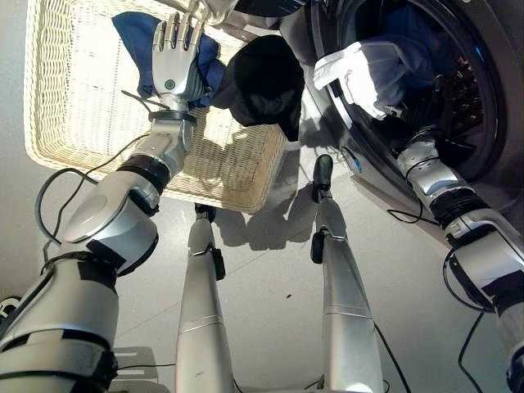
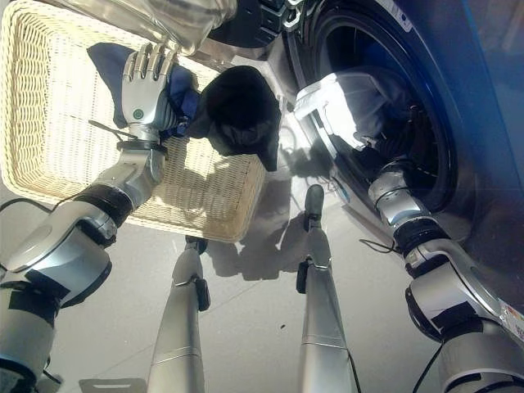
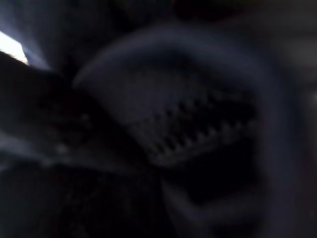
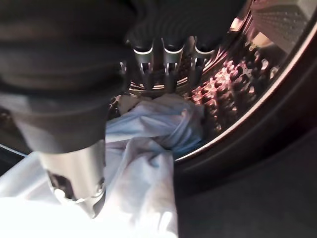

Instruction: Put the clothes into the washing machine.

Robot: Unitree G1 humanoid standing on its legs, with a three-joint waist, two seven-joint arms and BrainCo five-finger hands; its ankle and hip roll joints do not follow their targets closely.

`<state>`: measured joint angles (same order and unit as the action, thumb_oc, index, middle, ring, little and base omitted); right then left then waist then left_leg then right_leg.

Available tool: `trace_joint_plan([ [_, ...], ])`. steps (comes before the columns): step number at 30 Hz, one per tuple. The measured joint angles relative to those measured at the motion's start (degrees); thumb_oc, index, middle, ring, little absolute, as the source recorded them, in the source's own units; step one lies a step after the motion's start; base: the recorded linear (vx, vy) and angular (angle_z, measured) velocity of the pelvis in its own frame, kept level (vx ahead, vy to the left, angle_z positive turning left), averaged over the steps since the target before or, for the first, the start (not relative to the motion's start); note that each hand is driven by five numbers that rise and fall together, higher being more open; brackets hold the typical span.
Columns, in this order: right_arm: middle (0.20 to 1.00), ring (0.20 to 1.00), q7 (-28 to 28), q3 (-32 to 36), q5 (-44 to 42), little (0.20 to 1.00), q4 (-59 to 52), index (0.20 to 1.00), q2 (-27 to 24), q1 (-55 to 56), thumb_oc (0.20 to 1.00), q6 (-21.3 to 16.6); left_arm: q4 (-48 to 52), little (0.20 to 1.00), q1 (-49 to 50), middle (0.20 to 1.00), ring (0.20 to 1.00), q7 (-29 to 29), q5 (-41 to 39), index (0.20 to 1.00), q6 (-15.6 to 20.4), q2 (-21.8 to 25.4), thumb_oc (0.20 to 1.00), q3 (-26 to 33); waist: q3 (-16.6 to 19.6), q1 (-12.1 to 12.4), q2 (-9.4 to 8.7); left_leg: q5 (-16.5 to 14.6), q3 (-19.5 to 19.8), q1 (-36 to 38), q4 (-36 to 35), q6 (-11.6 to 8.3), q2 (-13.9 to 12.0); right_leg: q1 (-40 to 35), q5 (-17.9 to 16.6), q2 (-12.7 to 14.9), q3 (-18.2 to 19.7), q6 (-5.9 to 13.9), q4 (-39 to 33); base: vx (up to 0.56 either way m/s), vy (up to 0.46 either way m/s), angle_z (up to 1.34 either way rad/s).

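Note:
A cream wicker basket (image 1: 49, 123) stands on the grey floor to the left of the washing machine (image 1: 491, 49). My left hand (image 1: 176, 61) reaches into the basket, its straight fingers resting on a blue cloth (image 1: 135, 33). A black garment (image 1: 262, 78) hangs over the basket's rim nearest the machine. My right arm reaches into the drum (image 4: 233, 84). There my right hand (image 4: 74, 168) hovers with fingers straight over a white and pale blue garment (image 4: 148, 148). That garment (image 1: 360, 70) lies partly in the drum and partly over the door opening's edge.
A clear glassy part (image 2: 164, 16) hangs over the basket's far edge, just beyond my left fingertips. Darker blue cloth (image 1: 426, 41) lies deeper in the drum. Bare floor stretches between the basket and the machine.

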<state>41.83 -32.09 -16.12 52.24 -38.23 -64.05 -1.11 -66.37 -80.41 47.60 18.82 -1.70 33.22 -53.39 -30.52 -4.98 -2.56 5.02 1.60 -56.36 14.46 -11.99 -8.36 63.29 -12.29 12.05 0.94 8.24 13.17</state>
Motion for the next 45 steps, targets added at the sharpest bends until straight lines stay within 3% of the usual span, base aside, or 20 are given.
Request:
trace_joint_plan([
  [6,1.0,1.0,1.09,-0.02,0.98,1.0,-0.92,1.0,0.33,0.13,1.0,-0.11,-1.56,1.0,1.47,1.0,1.0,4.33,-0.47,1.0,2.21,-0.86,1.0,3.58,0.0,-0.12,0.0,0.12,0.0,0.04,-0.29,-0.16,-0.14,0.1,-0.03,-0.14,0.0,-0.05,-0.01,0.0,0.0,0.0],
  [10,1.0,1.0,1.68,0.0,1.46,1.0,-2.03,1.0,0.36,0.35,1.0,0.12,-2.3,1.0,3.17,1.0,1.0,10.44,-0.69,1.0,4.36,-0.84,1.0,7.44,0.0,-0.09,0.0,0.29,0.01,0.04,-0.68,-0.23,-0.24,0.22,-0.26,-0.22,-0.01,-0.36,-0.01,0.0,-0.008,0.0],
  [14,1.0,1.0,2.39,0.1,1.77,1.0,-2.04,1.0,0.38,0.34,1.0,0.12,-2.45,1.0,4.01,1.0,1.0,14.59,-0.48,1.0,6.42,-0.82,1.0,7.73,0.0,0.24,0.0,0.3,0.08,0.04,-0.81,-0.23,-0.24,0.21,-0.25,-0.23,-0.01,-0.37,-0.01,0.0,-0.026,0.0],
  [19,1.0,1.0,3.24,0.66,2.49,1.0,-2.27,1.0,1.46,1.42,1.0,0.09,-2.27,1.0,7.41,1.0,1.0,18.36,-0.65,1.0,8.9,-1.09,1.0,14.22,0.0,0.51,0.0,0.34,0.3,0.1,-0.81,-0.29,-0.35,0.03,-0.21,-0.29,-0.19,-0.38,0.01,0.0,-0.02,0.0],
  [32,1.0,1.0,3.61,0.88,2.49,1.0,-2.34,1.0,1.54,2.52,1.0,0.01,-2.17,1.0,9.79,1.0,1.0,16.96,-4.17,1.0,11.12,-1.12,1.0,16.41,-0.01,0.83,-0.02,0.43,0.7,-0.08,-1.04,-0.3,-0.36,0.05,0.2,-0.3,-0.5,-0.19,0.11,0.0,0.0,0.0],
  [38,1.0,1.0,3.57,0.95,2.48,1.0,-2.69,1.0,1.5,2.23,1.0,0.21,-2.11,1.0,9.12,1.0,1.0,8.31,-4.62,1.0,11.15,-1.0,1.0,16.04,-0.01,0.33,-0.02,0.43,0.73,-0.29,-1.03,-0.3,-0.36,0.23,0.24,-0.29,-0.55,-0.18,0.12,0.01,0.011,0.0],
  [39,1.0,1.0,3.55,0.95,2.48,1.0,-2.83,1.0,1.5,2.21,1.0,0.2,-2.12,0.868,8.96,0.868,0.868,6.29,-4.74,0.868,11.17,-0.83,0.868,15.79,-0.01,0.2,-0.02,0.43,0.73,-0.3,-1.03,-0.3,-0.36,0.24,0.24,-0.29,-0.55,-0.18,0.12,0.02,0.032,0.0],
  [40,1.0,1.0,3.51,0.95,2.48,1.0,-2.82,1.0,1.5,2.21,1.0,0.2,-2.13,0.805,8.83,0.805,0.805,5.18,-5.09,0.805,11.17,-0.75,0.805,15.61,-0.01,0.15,-0.02,0.43,0.72,-0.29,-1.03,-0.3,-0.36,0.24,0.23,-0.29,-0.55,-0.18,0.12,0.01,0.03,0.0],
  [41,1.0,1.0,3.32,0.95,2.48,1.0,-2.81,1.0,1.5,2.21,1.0,0.19,-2.23,0.589,8.31,0.589,0.589,2.63,-5.73,0.589,11.16,-0.47,0.589,14.48,-0.01,0.0,-0.02,0.43,0.72,-0.3,-1.03,-0.3,-0.35,0.25,0.23,-0.29,-0.55,-0.18,0.13,0.0,0.0,0.0],
  [42,1.0,1.0,3.32,0.95,2.48,1.0,-2.81,1.0,1.5,2.21,1.0,0.19,-2.23,0.589,8.31,0.589,0.589,2.63,-5.73,0.589,11.16,-0.47,0.589,14.48,-0.01,0.0,-0.02,0.43,0.72,-0.3,-1.03,-0.3,-0.35,0.25,0.23,-0.29,-0.55,-0.18,0.13,0.0,0.0,0.0],
  [44,1.0,1.0,3.23,0.95,2.47,1.0,-2.83,1.0,1.5,2.21,1.0,0.16,-2.24,0.2,7.03,0.2,0.2,-1.52,-6.09,0.2,11.18,-0.18,0.2,12.86,-0.01,-0.26,-0.02,0.43,0.69,-0.3,-1.01,-0.3,-0.35,0.34,0.24,-0.29,-0.54,-0.17,0.22,0.0,0.019,0.0],
  [45,1.0,1.0,3.23,0.95,2.47,1.0,-2.83,1.0,1.5,2.21,1.0,0.16,-2.22,0.2,6.8,0.2,0.2,-1.94,-6.09,0.2,11.18,-0.09,0.2,12.39,-0.01,-0.26,-0.02,0.43,0.67,-0.3,-1.01,-0.3,-0.35,0.37,0.24,-0.29,-0.54,-0.17,0.24,0.0,0.047,-0.01],
])
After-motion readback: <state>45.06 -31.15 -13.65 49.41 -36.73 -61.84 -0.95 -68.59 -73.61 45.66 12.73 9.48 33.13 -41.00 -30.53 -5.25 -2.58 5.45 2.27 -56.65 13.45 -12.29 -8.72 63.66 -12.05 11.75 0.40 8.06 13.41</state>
